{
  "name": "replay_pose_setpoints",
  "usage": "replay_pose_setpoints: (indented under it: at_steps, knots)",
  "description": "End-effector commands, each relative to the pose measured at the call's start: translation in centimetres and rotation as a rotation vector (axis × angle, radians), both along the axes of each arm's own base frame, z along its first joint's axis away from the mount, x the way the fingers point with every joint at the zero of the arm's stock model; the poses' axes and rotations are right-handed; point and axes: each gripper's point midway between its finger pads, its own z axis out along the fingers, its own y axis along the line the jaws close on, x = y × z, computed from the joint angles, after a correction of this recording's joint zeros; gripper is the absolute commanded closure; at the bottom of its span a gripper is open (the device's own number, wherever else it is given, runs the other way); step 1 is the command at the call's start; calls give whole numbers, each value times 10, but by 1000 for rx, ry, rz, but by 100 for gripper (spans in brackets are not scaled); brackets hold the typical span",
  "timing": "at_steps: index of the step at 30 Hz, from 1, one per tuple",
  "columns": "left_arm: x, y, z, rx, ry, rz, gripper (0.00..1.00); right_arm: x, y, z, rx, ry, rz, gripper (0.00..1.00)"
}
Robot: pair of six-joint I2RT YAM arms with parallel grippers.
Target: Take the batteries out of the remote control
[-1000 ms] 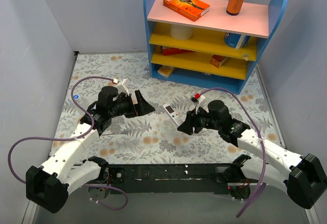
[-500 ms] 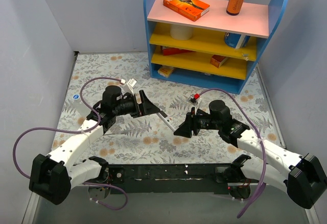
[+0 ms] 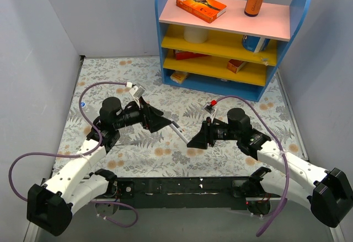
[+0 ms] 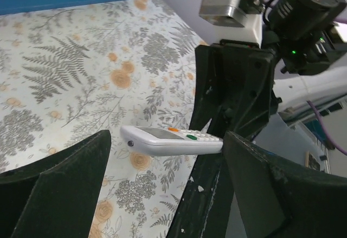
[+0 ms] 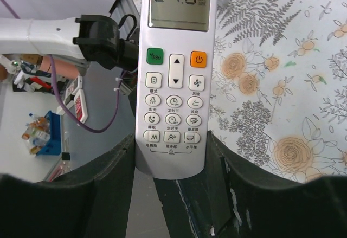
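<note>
A second ago the remote control (image 3: 177,131) was already held above the table (image 3: 138,149) between your two arms; now it is still off the surface, clamped at its button end in the right gripper (image 3: 192,141) and held out toward the left arm. The right wrist view shows its face turned to that camera, display and keys plain, with a finger pressing each long edge. Your left gripper (image 3: 165,124) has turned and now sits just beside the free end of the handset, jaws spread wide and holding nothing. In the left wrist view the remote hangs in the gap ahead of those open fingers (image 4: 59,178), not yet touched by them. So the pick-up is done and you are at the start of the two-handed part. No batteries are visible in any view, and the back, where the cover would be, faces away from the cameras, so I cannot tell whether it is on. Expect the left gripper to work that rear side next.
</note>
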Motion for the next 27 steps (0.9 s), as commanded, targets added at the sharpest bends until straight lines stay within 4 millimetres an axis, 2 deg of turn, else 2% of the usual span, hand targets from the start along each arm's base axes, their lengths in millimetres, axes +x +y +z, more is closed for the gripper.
replay_pose_setpoints:
  at_steps: [1,5,6,8,12,13,14,15,16,17,19,23,27]
  knots:
    - [-28,-13,10,-50,-109,-223,16,-6,9,50,143,-66,70,69]
    - [-33,-13,16,-22,-261,-285,17,-7,9,47,116,-42,72,70]
    - [-32,-12,22,-22,-297,-274,14,-6,8,51,122,-54,67,71]
    - [-16,-8,33,-34,-308,-159,11,-7,8,58,149,-69,66,71]
    - [-12,-8,49,-112,-238,-104,11,-7,6,90,241,-152,42,71]
    - [-15,-9,50,-136,-217,-107,11,-7,5,95,255,-167,36,71]
    - [-18,-9,62,-182,-242,-117,10,-7,4,102,271,-186,31,71]
    - [-27,-11,66,-236,-175,-149,10,-8,3,109,291,-212,28,71]
    - [-31,-11,62,-259,-155,-160,9,-9,2,118,319,-233,28,71]
    - [-36,-11,73,-308,-190,-178,9,-10,1,124,337,-244,30,71]
    - [-41,-11,72,-359,-138,-193,9,-14,0,137,386,-264,40,71]
    - [-46,-12,85,-430,-140,-229,9,-16,3,140,396,-246,60,71]
    - [-45,-15,85,-475,-75,-256,8,-16,8,132,386,-208,91,72]
